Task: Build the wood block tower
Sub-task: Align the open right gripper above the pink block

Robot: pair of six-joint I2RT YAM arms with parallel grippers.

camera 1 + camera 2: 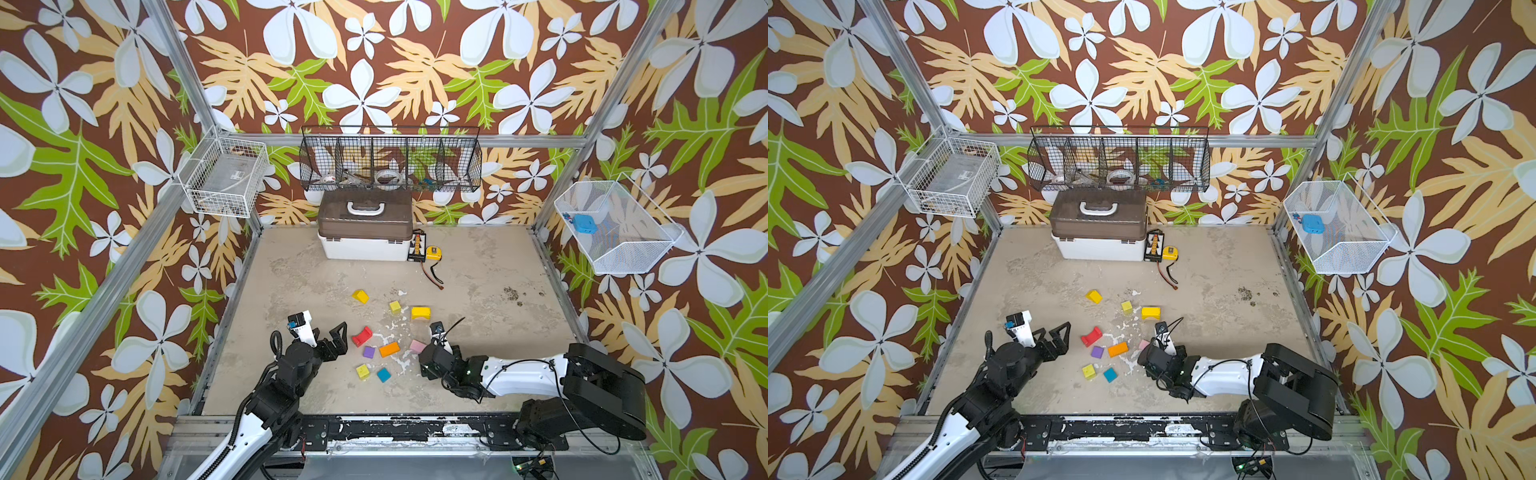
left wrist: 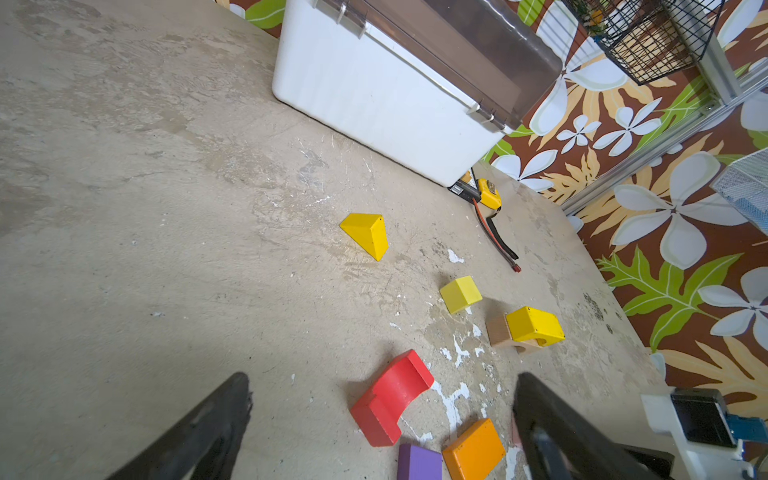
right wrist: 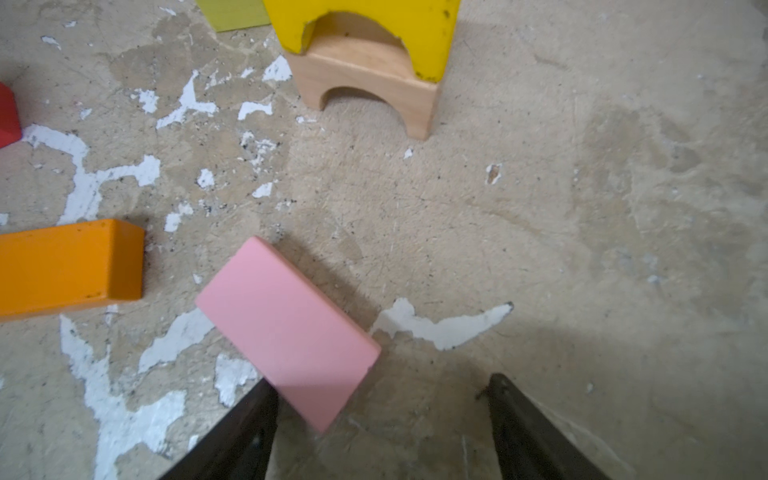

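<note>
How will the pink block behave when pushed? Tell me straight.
Likely rigid: the pink block shows crisp straight edges. Probably slides rather than rolls, lying on a broad flat face. Its smooth paint may slip in the open right hand.

In both top views the tabletop [image 1: 498, 332] lay bare right of centre and left of centre, while the white box [image 1: 363, 245] and tape measure [image 1: 433, 252] blocked the upper centre. At lower centre the red arch [image 1: 362, 336], orange block [image 1: 389, 349] and pink block [image 1: 417, 345] sat close together, leaving only narrow gaps.
</note>
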